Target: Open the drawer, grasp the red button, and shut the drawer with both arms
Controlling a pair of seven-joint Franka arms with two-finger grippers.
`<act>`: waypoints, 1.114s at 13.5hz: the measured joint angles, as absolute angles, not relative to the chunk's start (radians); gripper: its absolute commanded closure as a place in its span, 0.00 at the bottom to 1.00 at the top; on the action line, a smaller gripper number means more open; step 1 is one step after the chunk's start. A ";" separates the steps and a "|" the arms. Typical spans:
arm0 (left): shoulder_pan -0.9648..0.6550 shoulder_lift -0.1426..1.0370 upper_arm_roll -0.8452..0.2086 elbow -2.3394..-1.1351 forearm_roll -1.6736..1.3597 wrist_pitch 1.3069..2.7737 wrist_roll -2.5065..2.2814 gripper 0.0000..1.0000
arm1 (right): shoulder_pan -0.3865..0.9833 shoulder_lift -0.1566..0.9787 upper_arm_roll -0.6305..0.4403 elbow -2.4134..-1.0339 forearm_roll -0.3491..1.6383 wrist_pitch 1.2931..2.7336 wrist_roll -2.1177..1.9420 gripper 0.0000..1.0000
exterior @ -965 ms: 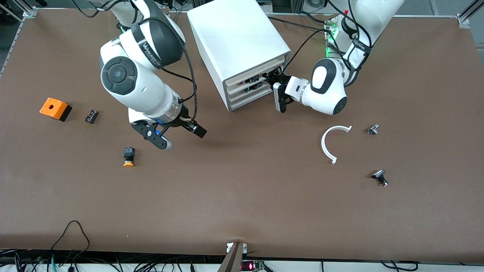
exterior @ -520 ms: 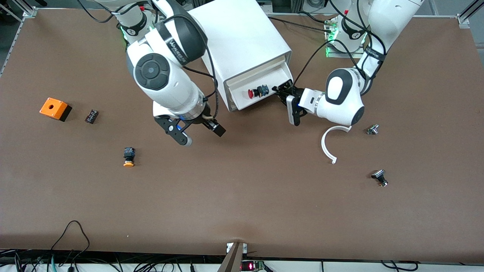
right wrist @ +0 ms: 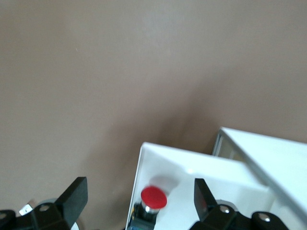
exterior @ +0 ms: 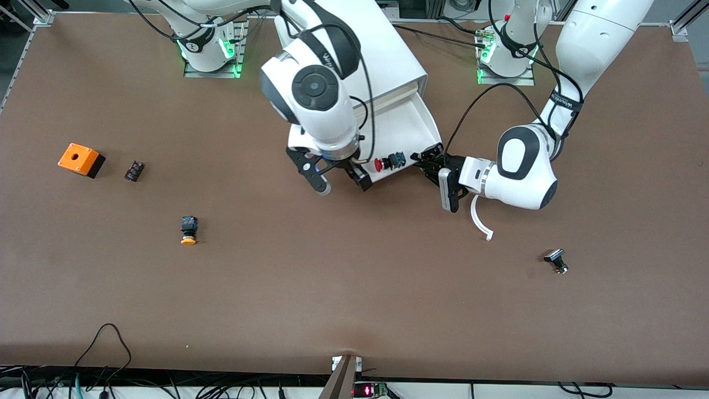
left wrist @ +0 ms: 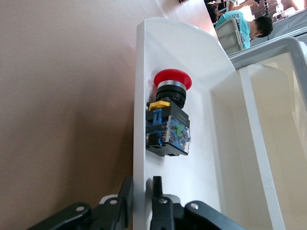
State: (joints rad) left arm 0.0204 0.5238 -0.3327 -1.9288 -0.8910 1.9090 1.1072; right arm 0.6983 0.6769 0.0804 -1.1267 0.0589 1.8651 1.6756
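The top drawer (exterior: 411, 125) of the white cabinet (exterior: 396, 55) is pulled far out. The red-capped button (exterior: 388, 162) lies on its side in it, close to the cream front wall. My left gripper (exterior: 425, 159) is shut on that front wall at the corner toward the left arm's end. In the left wrist view its fingers (left wrist: 157, 188) pinch the wall of the drawer (left wrist: 201, 62), with the button (left wrist: 169, 125) just past them. My right gripper (exterior: 342, 183) is open and empty over the drawer's front edge. In the right wrist view (right wrist: 140, 201) the button's red cap (right wrist: 153, 197) sits between its fingers, lower down.
An orange box with a hole (exterior: 81, 159), a small black part (exterior: 134, 170) and an orange-yellow-capped button (exterior: 188, 230) lie toward the right arm's end. A white curved piece (exterior: 481, 219) lies under the left wrist, and a black knob (exterior: 555, 260) is nearer the front camera.
The left gripper has pulled the drawer out toward the front camera, uncovering the button. The right arm has swung from the right arm's end to over the drawer's front.
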 measured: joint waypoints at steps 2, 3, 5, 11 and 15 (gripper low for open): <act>0.027 0.528 -0.331 -1.916 -0.891 1.905 1.100 0.00 | 0.731 0.691 0.079 -1.124 0.059 1.879 1.730 0.01; 0.033 0.529 -0.328 -1.898 -0.883 1.878 1.076 0.00 | 0.743 0.695 0.079 -1.124 0.059 1.885 1.756 0.01; 0.046 0.529 -0.318 -1.829 -0.821 1.775 0.953 0.00 | 0.765 0.707 0.079 -1.123 0.059 1.929 1.813 0.02; 0.058 0.492 -0.321 -1.727 -0.647 1.662 0.517 0.00 | 0.834 0.782 0.078 -1.123 0.059 2.017 1.870 0.02; 0.034 0.438 -0.349 -1.609 -0.473 1.532 0.123 0.00 | 0.846 0.805 0.078 -1.122 0.059 2.029 1.873 0.12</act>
